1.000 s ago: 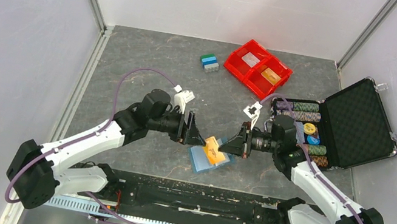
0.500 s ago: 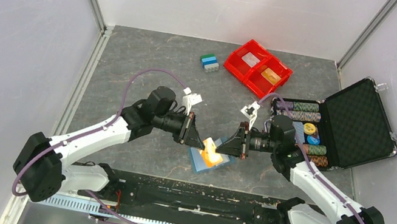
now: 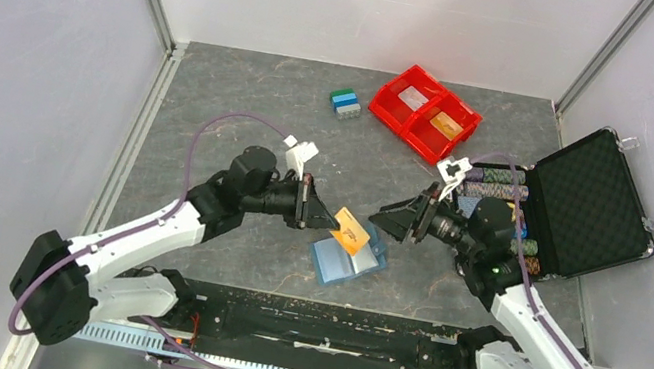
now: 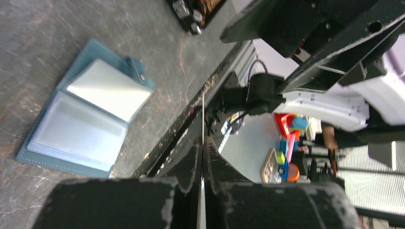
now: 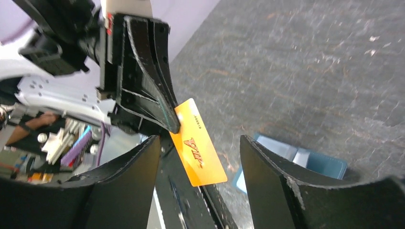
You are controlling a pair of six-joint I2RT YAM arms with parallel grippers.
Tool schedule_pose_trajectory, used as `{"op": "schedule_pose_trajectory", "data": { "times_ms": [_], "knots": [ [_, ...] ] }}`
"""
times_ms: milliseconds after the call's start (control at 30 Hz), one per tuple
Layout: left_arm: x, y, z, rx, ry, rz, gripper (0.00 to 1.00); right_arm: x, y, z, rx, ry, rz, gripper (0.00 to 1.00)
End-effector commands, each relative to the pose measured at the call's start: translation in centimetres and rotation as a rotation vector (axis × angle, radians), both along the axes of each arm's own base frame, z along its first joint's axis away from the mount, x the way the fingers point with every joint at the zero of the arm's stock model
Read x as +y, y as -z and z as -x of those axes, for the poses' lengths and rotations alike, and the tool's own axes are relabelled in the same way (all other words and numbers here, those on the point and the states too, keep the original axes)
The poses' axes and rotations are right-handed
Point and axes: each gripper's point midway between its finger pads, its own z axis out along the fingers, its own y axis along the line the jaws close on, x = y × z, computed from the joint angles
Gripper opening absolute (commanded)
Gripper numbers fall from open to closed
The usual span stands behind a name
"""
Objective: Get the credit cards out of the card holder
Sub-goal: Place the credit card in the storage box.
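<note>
From above, your left gripper is pinched tight on the orange card. The card is up in the air, just over the card holder. The holder lies open on the table, between your two arms. Your right gripper is near the card, with its jaws apart and nothing in them. At the back sit a red bin and a small stack of toy bricks. A black case with poker chips lies open on the right.

In the left wrist view, you see the two fingers pressed together. The card's edge is a thin line between them. The blue holder lies flat on the left.

In the right wrist view, your right fingers stand wide apart. The orange card shows past them, held at one corner by the left gripper. A bit of the blue holder lies below it.
</note>
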Motion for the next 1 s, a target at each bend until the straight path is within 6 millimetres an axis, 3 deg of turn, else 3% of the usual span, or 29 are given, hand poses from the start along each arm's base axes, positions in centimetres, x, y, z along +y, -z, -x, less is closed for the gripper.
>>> {"op": "schedule_pose_trajectory", "data": {
  "times_ms": [0,167,467,967],
  "knots": [
    [0.3,-3.9,-3.1,-0.045,-0.228,0.18,0.02,-0.9,-2.8,-1.6,-0.023,0.156,-0.113,0.64],
    [1.6,-5.1,-4.7,-0.05,-0.388,0.305,0.02,-1.4,-3.1,-1.2,0.0,0.196,-0.233,0.55],
    [1.9,-5.7,-5.1,-0.033,-0.432,0.37,0.02,-0.8,-1.1,0.0,0.092,0.141,-0.351,0.44],
    [1.8,-5.0,-4.8,-0.012,-0.426,0.396,0.02,1.6,-1.5,0.6,0.121,0.082,-0.416,0.45]
  ]
}}
